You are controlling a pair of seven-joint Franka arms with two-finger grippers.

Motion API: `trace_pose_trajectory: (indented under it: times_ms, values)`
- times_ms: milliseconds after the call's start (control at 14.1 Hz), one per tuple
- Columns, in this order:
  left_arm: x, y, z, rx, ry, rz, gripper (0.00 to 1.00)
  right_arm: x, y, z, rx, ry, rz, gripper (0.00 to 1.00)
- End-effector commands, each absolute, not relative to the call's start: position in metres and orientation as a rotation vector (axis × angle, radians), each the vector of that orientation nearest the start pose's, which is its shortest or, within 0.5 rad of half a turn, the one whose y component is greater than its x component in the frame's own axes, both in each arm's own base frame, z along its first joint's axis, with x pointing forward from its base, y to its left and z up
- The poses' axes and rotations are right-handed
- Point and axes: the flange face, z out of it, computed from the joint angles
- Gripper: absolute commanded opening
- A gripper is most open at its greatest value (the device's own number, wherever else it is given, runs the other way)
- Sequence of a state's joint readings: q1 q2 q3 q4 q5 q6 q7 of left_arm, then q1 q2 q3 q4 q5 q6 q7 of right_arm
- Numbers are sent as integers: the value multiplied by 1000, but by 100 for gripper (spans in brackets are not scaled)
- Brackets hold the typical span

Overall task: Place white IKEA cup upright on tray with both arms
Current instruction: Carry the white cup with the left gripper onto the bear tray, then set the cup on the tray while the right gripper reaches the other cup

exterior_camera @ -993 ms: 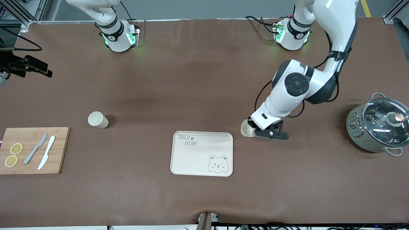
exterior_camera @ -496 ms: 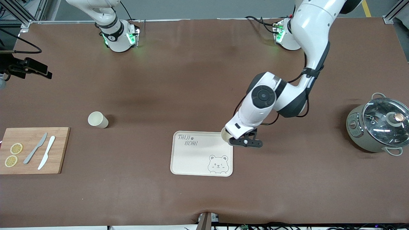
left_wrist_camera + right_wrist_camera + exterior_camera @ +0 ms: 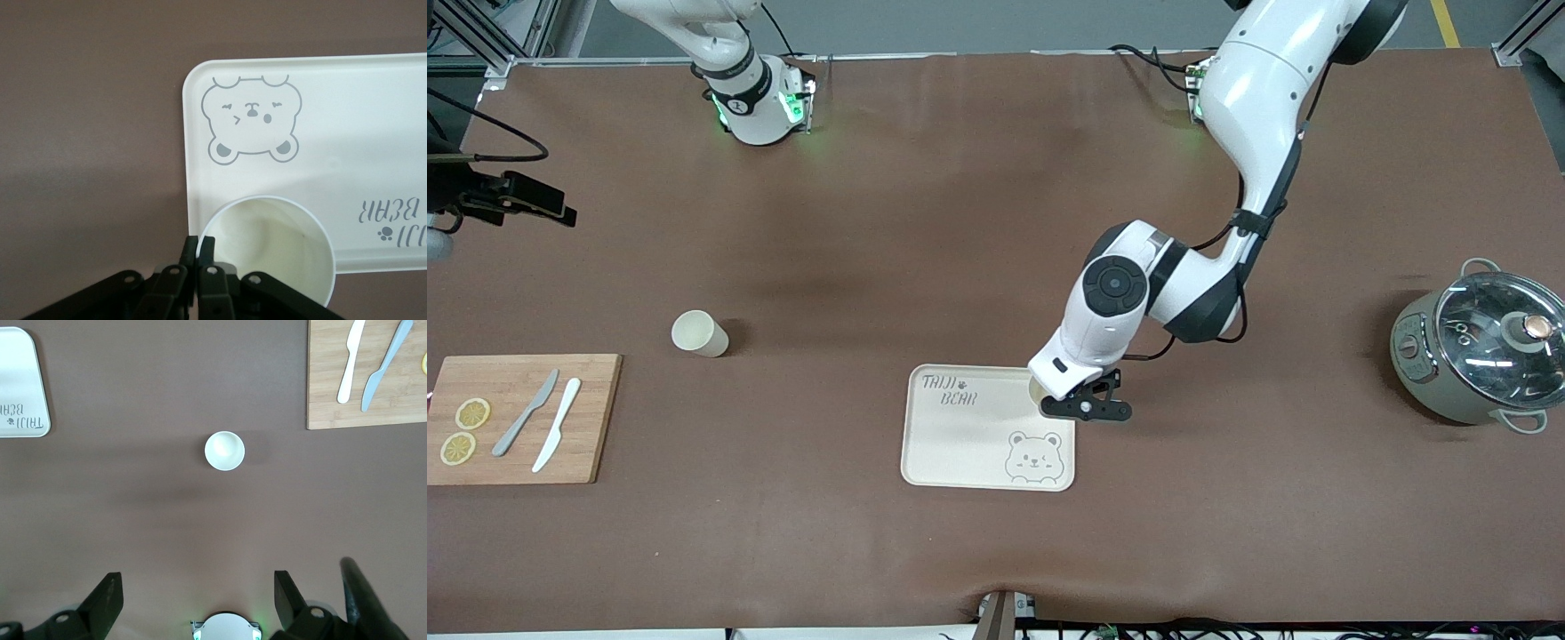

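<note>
- Two white cups here: the left tool has one cup pinched by the rim, fingers pressed together on the wall, held mouth-up over the tray at the edge toward the left arm's end of the counter
- in the front view that cup is mostly hidden under the white wrist, only a sliver peeks out; can't tell whether its base touches the tray or hangs just above
- tray is cream with a raised rim, "TAIJI BEAR" lettering at roughly 10 o'clock on it and the winking bear at about 4 o'clock in the front view
- the held cup sits at about 2 o'clock on the tray, farther from the front camera than the bear
- second cup stands upright on the bare counter toward the right arm's end, well apart from the tray, just farther from the front camera than the cutting board
- right tool waits up high over the counter near its base, fingers spread wide, nothing between them, with the second cup showing in its wrist view
- board carries two lemon slices, a grey knife and a white knife
- lidded pot sits at the left arm's end, well clear of everything
</note>
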State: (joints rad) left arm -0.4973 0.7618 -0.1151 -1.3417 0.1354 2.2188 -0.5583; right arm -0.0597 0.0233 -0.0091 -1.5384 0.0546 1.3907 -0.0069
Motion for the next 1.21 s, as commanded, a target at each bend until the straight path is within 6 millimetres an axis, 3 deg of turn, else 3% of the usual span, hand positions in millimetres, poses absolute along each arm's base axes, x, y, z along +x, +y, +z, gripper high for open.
trace_pose_trajectory:
  times_ms: [0, 496, 638, 922, 1134]
  values:
    - [636, -418, 278, -3162, 129, -246, 0, 547, -36, 609, -3058, 120, 276, 100]
    - [642, -421, 251, -3199, 127, -319, 0, 560, -37, 580, -3049, 120, 356, 100]
    - [642, -423, 248, -3207, 127, -336, 0, 573, -35, 548, -3046, 109, 446, 100]
    - [641, -423, 243, -3211, 113, -334, 0, 579, -37, 517, -3038, 119, 505, 100]
    - [639, -425, 238, -3211, 94, -321, 0, 583, -36, 488, -3044, 125, 447, 100]
